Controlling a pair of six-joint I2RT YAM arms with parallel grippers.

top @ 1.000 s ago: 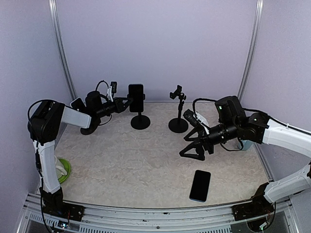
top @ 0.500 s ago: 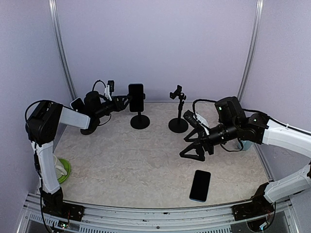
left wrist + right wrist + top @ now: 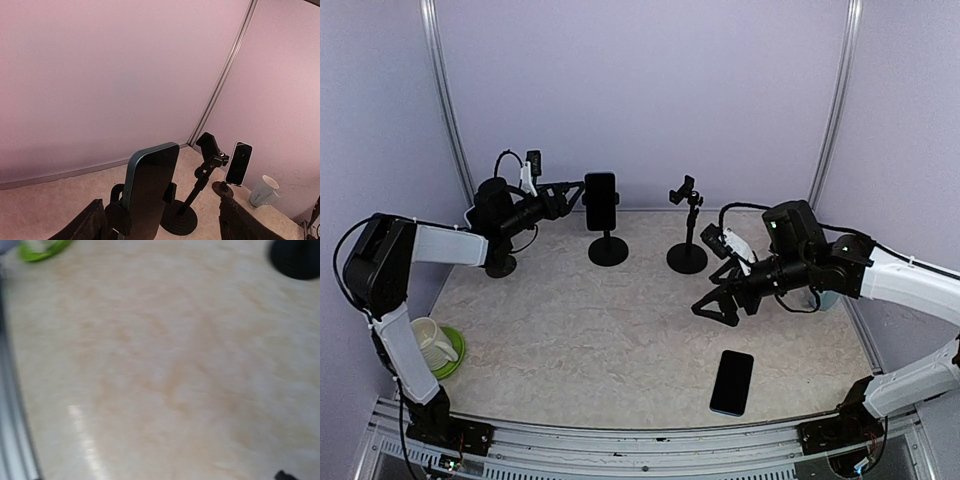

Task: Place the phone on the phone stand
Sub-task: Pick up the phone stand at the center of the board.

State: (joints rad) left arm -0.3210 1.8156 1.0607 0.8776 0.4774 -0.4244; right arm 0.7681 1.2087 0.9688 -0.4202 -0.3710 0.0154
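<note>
A dark phone (image 3: 600, 200) stands upright, clamped in the left phone stand (image 3: 608, 250). My left gripper (image 3: 572, 192) is open just left of it and holds nothing. In the left wrist view the same phone (image 3: 150, 185) fills the space between my spread fingers (image 3: 95, 222). A second phone stand (image 3: 687, 255) stands to the right with its clamp empty. Another phone (image 3: 731, 382) lies flat on the table near the front. My right gripper (image 3: 718, 305) hangs open and empty over the table, up and left of that phone.
A green plate (image 3: 455, 350) with a white mug (image 3: 425, 338) sits at the front left. A pale cup (image 3: 262, 190) stands by the right wall, behind my right arm. The right wrist view is blurred and shows only tabletop, the green plate (image 3: 42, 251) and a stand base (image 3: 297, 260).
My left gripper has opened, let go of the phone in the stand and drawn back to the left and up. The right gripper has shifted only slightly.
</note>
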